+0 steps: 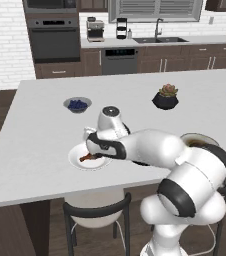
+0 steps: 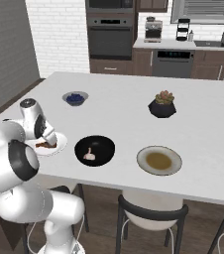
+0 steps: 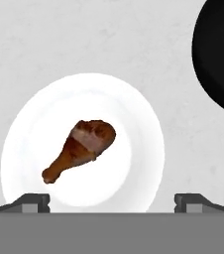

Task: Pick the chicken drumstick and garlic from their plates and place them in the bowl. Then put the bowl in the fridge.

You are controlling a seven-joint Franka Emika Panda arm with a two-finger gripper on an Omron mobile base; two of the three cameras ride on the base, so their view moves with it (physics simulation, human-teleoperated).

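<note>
Two plates sit on the pale desk (image 2: 203, 124). The white plate (image 3: 134, 124) carries the chicken drumstick (image 3: 82, 149), fat end toward two o'clock and bone tip toward eight o'clock in the hand view. The end effector (image 3: 111, 201) hovers above this plate with its jaws spread wide and nothing between them; the drumstick lies apart from both tips. At three o'clock from the white plate, in the right base view, stands the black bowl (image 2: 104, 144), and the garlic (image 2: 89, 155) rests inside it. Farther toward three o'clock lies the tan-centred plate (image 2: 159, 160). A blueberry bowl (image 2: 75, 98) and a potted succulent (image 2: 163, 104) stand toward twelve o'clock, well apart.
</note>
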